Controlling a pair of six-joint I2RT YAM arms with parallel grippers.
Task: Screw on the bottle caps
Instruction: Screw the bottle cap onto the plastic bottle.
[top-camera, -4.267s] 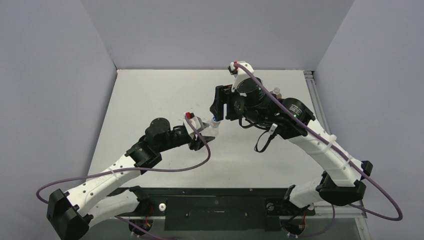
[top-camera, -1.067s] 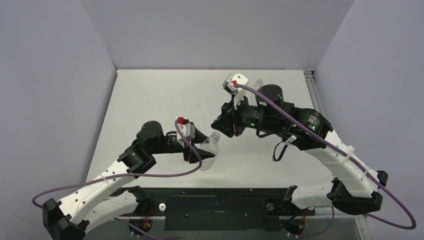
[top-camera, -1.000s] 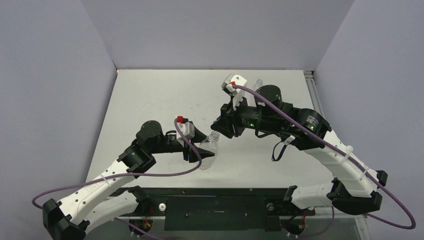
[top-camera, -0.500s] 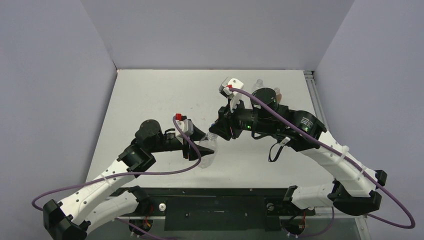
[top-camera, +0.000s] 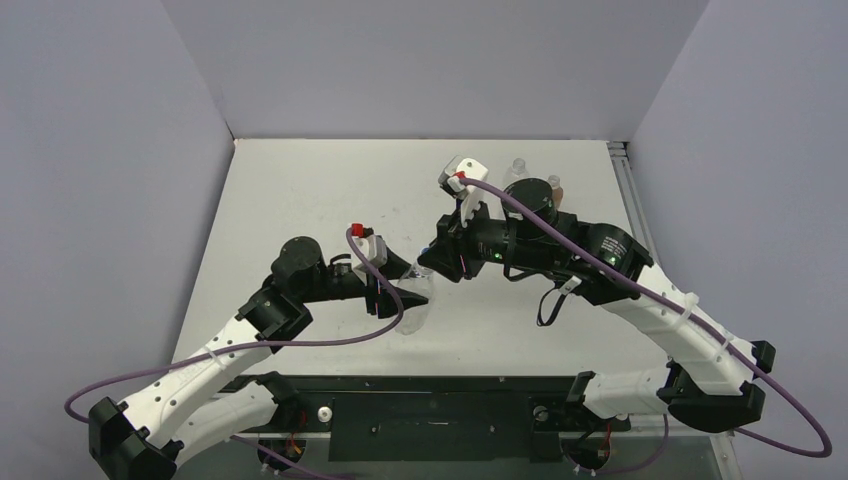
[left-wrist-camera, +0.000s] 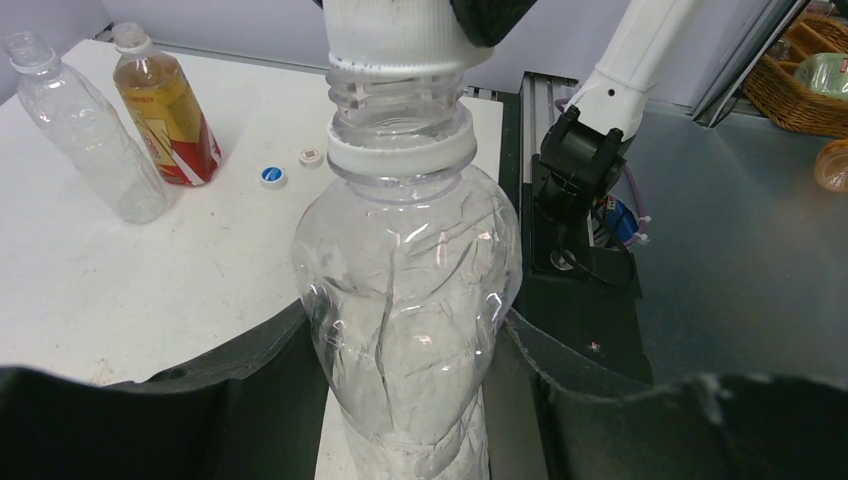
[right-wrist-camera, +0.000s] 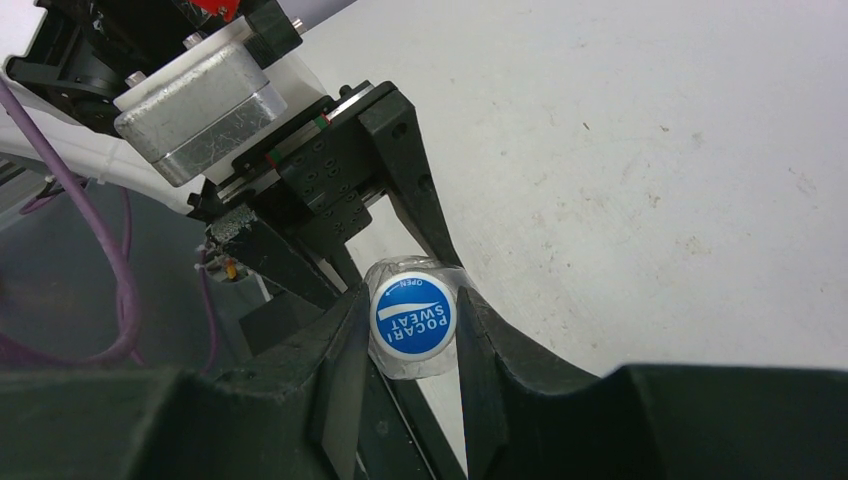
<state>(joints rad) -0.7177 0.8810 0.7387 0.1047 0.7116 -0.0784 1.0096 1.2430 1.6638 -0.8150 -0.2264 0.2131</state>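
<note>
The left gripper (left-wrist-camera: 405, 330) holds a clear bottle (left-wrist-camera: 405, 280) by its body. Its two black fingers (left-wrist-camera: 250, 390) press on the bottle, one on each side, so the jaws are clamped on it. In the top view the bottle leans, with its neck pointing toward the right gripper (top-camera: 432, 266), over the white table (top-camera: 300, 190).

The right gripper holds a blue-top cap (right-wrist-camera: 413, 317) between its two fingers (right-wrist-camera: 345, 350). The jaws are closed tight on the sides of the cap. The top of the cap is blue with white letters, and its side is white with little ridges. The cap sits right on the mouth of the clear bottle. The screw rings on the neck show just under the cap, and so does the white ring below them.

Far back on the table, behind the right arm, stand two more bottles. They are upright and close together. One is a second clear bottle (left-wrist-camera: 85, 130). The other is an orange bottle (left-wrist-camera: 165, 105) with a red band near the bottom and no cap on it. Just beside the orange bottle, two small caps lie flat on the table, close to each other but not touching. One is a little blue cap (left-wrist-camera: 272, 176) and one is a little white cap (left-wrist-camera: 311, 156). They are well apart from the bottle that is held
</note>
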